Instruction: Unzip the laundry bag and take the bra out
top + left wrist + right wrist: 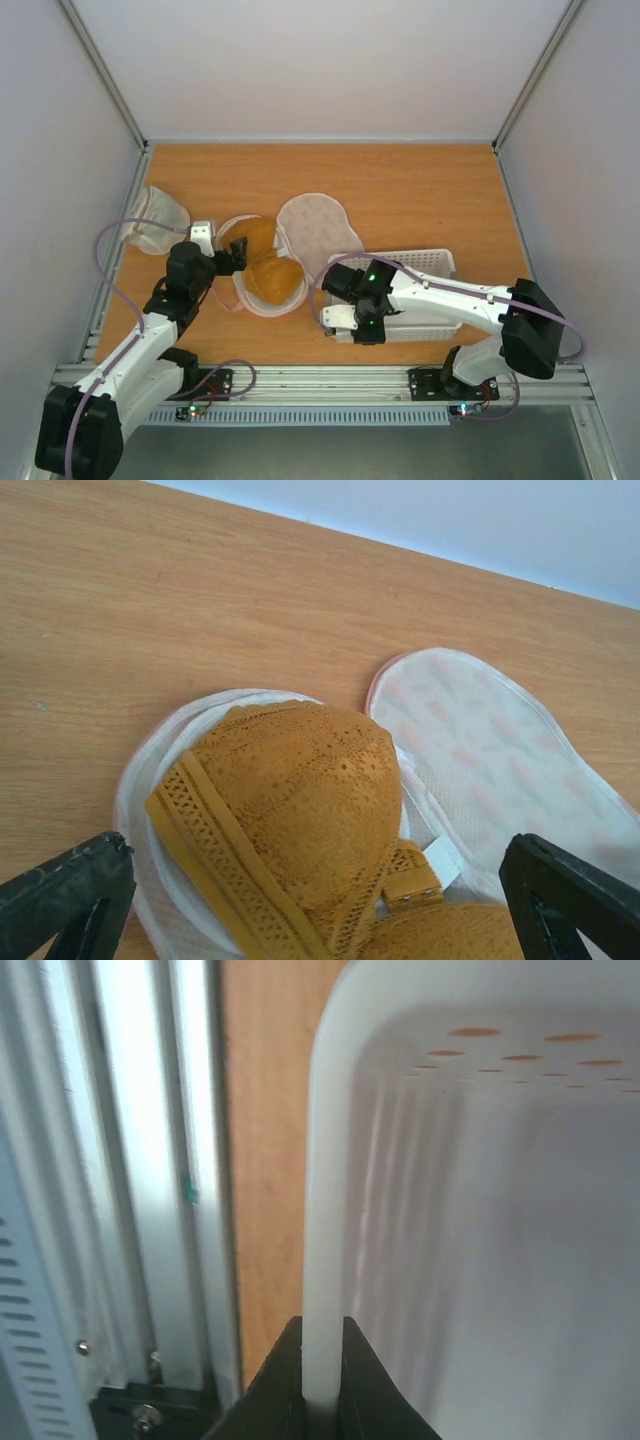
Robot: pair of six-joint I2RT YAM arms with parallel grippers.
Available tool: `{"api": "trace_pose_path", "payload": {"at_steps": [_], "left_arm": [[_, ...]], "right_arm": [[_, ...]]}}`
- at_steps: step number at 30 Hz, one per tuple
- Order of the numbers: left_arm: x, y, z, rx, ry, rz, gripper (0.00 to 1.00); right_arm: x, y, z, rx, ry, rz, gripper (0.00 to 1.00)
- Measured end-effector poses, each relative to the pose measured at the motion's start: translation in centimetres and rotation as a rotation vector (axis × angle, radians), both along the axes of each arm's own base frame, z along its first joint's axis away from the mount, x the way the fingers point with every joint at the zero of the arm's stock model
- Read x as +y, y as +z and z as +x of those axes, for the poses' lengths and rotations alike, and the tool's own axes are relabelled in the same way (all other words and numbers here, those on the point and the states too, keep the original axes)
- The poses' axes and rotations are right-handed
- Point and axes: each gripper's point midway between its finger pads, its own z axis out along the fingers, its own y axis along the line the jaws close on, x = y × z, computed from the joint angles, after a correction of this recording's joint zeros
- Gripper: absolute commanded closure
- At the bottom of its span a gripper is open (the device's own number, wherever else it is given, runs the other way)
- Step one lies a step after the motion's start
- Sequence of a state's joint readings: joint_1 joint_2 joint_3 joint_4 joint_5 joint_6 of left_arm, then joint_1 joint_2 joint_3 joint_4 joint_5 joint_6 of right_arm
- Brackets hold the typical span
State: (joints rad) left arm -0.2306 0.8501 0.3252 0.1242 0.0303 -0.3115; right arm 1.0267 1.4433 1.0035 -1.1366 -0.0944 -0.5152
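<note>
The laundry bag lies unzipped and spread open on the table. Its patterned flap (315, 225) (500, 750) is folded out to the right, and its other half (150, 770) lies under the bra. The mustard-brown bra (268, 270) (300, 810) rests cups-up on that half. My left gripper (237, 255) (315, 855) is open wide, its fingers held above the bra by the farther cup and not gripping it. My right gripper (350, 322) (322, 1335) is shut on the rim of the white perforated basket (420, 265) (322, 1210) at its near left corner.
An off-white mesh sack (155, 220) lies at the left edge of the table, behind my left arm. The aluminium frame rail (130, 1210) runs close beside the basket along the near edge. Bare wooden table (400, 180) lies behind the bag and basket.
</note>
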Motion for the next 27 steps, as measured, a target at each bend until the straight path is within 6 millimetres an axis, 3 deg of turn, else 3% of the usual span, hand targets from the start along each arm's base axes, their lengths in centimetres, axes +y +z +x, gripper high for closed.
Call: {"api": "trace_pose_path", "payload": {"at_steps": [6, 16, 23, 27], "left_arm": [[0.0, -0.1, 0.0, 0.004, 0.0, -0.007, 0.01], [-0.2, -0.7, 0.0, 0.031, 0.0, -0.027, 0.01], [-0.2, -0.7, 0.0, 0.034, 0.0, -0.035, 0.01], [-0.2, -0.9, 0.0, 0.042, 0.002, -0.035, 0.01]], "right_arm": [[1.6, 0.2, -2.9, 0.061, 0.055, 0.036, 0.99], [2.4, 3.0, -2.6, 0.002, 0.068, 0.125, 0.99], [2.1, 0.2, -2.7, 0.034, 0.097, 0.075, 0.99], [2.3, -1.2, -0.1, -0.02, 0.071, 0.081, 0.99]]}}
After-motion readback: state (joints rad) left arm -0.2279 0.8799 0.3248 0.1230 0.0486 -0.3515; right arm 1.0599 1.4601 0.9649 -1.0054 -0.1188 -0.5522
